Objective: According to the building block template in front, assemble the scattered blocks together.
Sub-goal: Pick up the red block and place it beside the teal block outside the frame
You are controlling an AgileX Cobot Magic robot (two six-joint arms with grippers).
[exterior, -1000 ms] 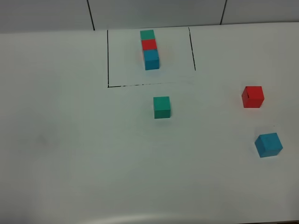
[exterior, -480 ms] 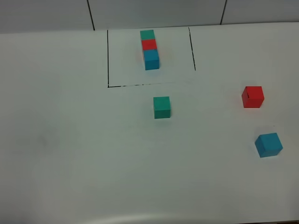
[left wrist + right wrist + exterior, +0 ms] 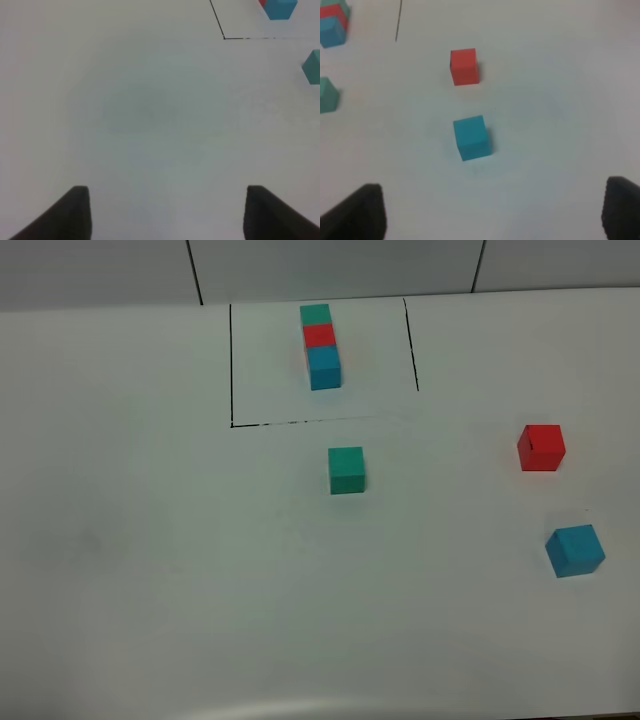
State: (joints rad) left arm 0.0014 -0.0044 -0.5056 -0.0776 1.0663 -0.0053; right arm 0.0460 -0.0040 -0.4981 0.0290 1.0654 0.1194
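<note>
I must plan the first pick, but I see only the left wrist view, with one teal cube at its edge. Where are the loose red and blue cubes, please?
Observer: The loose red cube lies far on the right side of the table, well apart from the loose teal cube.
Operator: And the blue one?
Observer: The loose blue cube lies nearer the front edge than the red one, apart from it and turned a little askew.
Operator: Is the right tool close to them?
Observer: The right tool is open and empty; in the right wrist view the blue cube lies ahead of it, with the red one beyond.
</note>
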